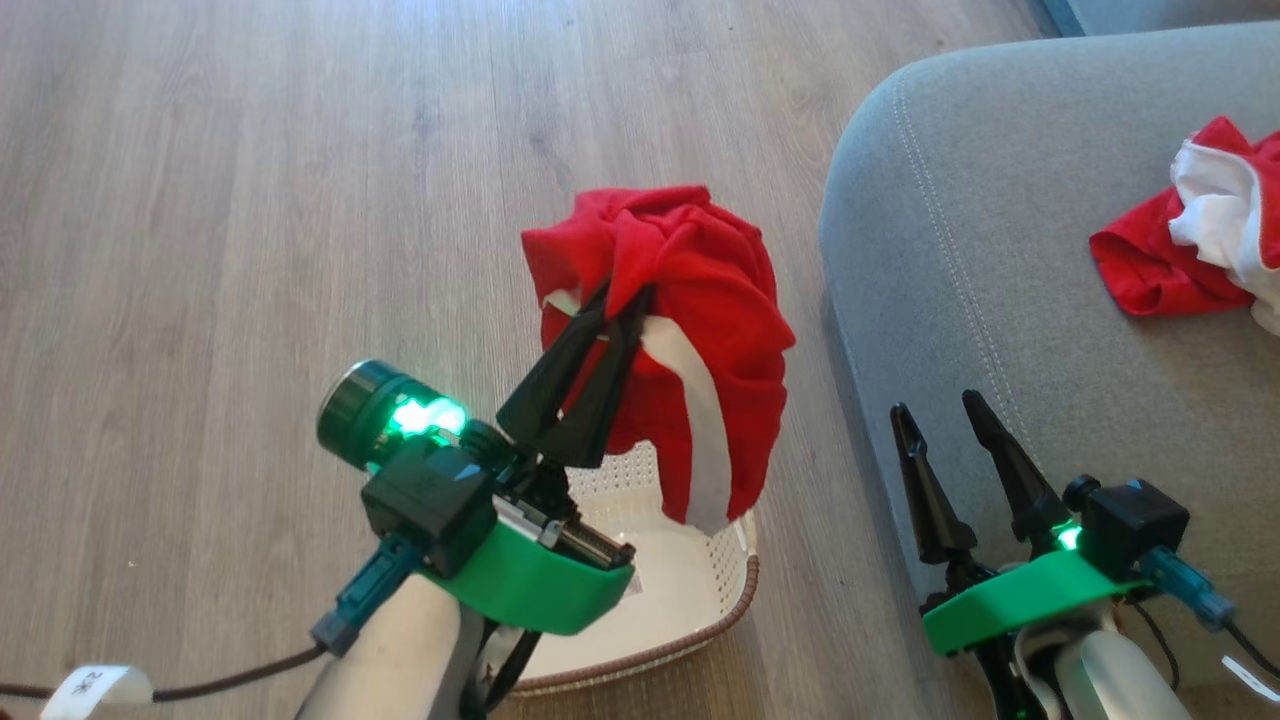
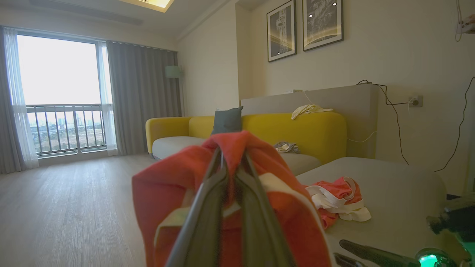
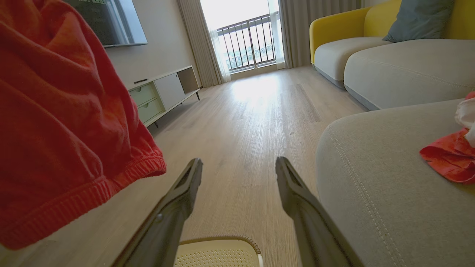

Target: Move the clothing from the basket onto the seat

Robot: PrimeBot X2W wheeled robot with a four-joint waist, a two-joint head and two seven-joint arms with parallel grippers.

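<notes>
We see our left gripper clenched on one red garment, which hangs bunched in the air above the basket — the basket sits at six o'clock from it, on the wood floor. The second red garment lies on the grey seat, at three o'clock. Our right gripper is spread, holding nothing, by the seat's edge.

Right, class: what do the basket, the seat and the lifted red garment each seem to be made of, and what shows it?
The basket: probably moulded plastic, matt cream; regular punched holes, woven-look brown rim.
The seat: grey upholstery fabric, matt; stitched double seam.
The red garment: soft knit cloth, perhaps cotton; it drapes in folds, with a ribbed hem.
</notes>
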